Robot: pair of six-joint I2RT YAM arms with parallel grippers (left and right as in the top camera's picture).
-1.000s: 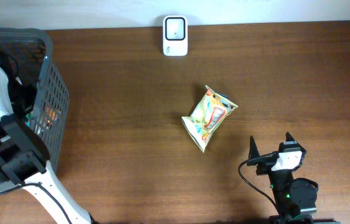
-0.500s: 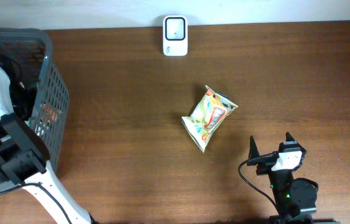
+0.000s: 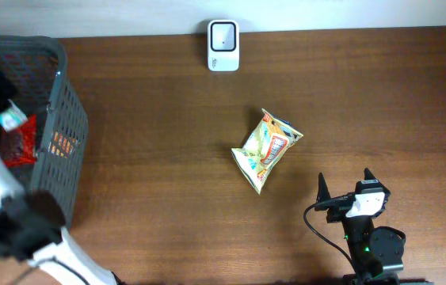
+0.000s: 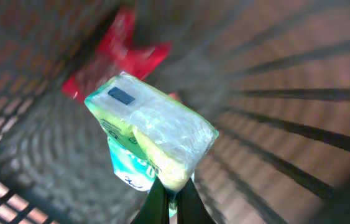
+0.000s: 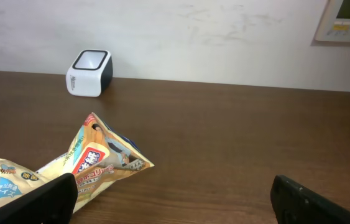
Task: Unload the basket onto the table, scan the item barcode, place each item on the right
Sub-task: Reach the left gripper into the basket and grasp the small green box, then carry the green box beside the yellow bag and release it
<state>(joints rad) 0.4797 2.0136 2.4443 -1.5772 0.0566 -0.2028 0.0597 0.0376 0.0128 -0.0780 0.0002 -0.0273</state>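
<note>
A: Room to move?

B: Plenty on the dark brown wooden table [image 3: 167, 198]: bare wood across the middle and most of the right side. At the far edge, against the pale wall, only the small white box-shaped barcode scanner [image 3: 223, 45]. Near the middle, a crinkled yellow-and-green snack bag [image 3: 266, 150], well apart from the scanner.

A: And on the left?

B: Tight there. Along the left edge, a dark grey mesh plastic basket [image 3: 68, 119], cut off by the side of the overhead view. From the left wrist, bars and mesh close in all round.

A: Grippers?

B: Lifted to about the basket's rim, the left gripper [image 4: 173, 193], pinched tight on the lower edge of a pale green-and-white plastic-wrapped pack [image 4: 153, 134]. At the near right, the right gripper [image 3: 344, 187], spread wide and holding nothing, pointed toward the far wall, near the snack bag but not touching.

A: Look of the pack?

B: Soft, roughly rectangular, under glossy clear wrap. Yellow-green along the lower side, teal print beneath, white on the upper face with one small dark rectangular patch. Barcode or not, impossible to say. Tilted, upper corner leaning left. Behind it, a crumpled red packet [image 4: 115, 53], blurred. From overhead, both visible within the basket's outline, close together.
</note>
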